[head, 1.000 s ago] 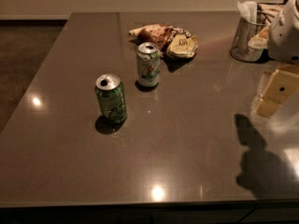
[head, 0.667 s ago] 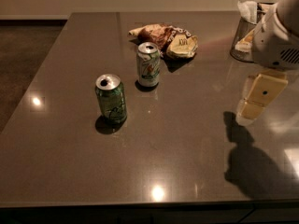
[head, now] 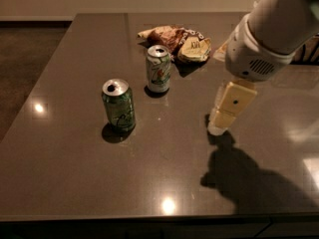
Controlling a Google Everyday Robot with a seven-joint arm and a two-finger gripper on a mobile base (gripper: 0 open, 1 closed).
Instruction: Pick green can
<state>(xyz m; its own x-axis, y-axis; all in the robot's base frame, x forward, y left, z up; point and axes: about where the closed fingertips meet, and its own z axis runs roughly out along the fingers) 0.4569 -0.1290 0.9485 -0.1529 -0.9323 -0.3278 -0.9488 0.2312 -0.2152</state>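
A: What changes here?
B: We find the gripper [head: 222,121] further left than a second ago, nearing the green can [head: 118,106], which stands upright left of centre, untouched. It is fully open; it holds nothing.

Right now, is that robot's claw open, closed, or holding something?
Gripper: above the table, to the right of the green can and apart from it, holding nothing; fully open.
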